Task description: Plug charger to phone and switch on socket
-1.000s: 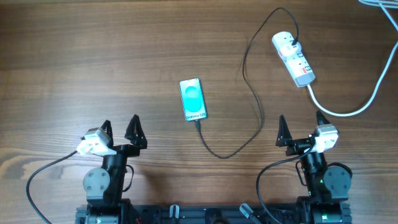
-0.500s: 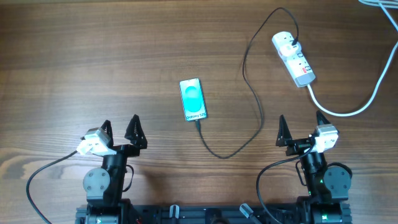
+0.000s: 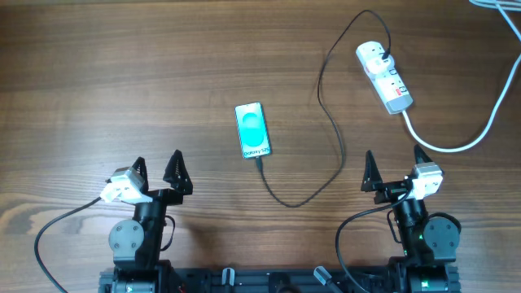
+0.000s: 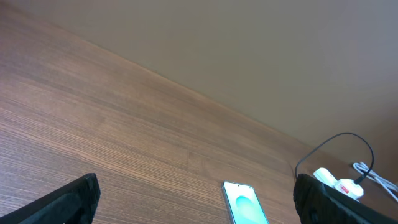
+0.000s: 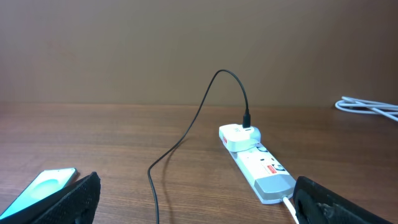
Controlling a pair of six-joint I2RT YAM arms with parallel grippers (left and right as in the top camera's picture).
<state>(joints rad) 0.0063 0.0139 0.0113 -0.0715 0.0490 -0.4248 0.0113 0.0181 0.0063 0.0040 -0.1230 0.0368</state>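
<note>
The phone lies at the table's middle, its teal screen lit, white strip toward me. It also shows in the left wrist view and right wrist view. The black charger cable runs from the phone's near end in a loop up to a white plug in the socket at the back right. The socket shows in the right wrist view with the cable. My left gripper and right gripper are open and empty near the front edge, far from both.
A thick pale cable curves from the socket's grey end to the right edge. More pale cable lies at the far right. A wall stands behind the table.
</note>
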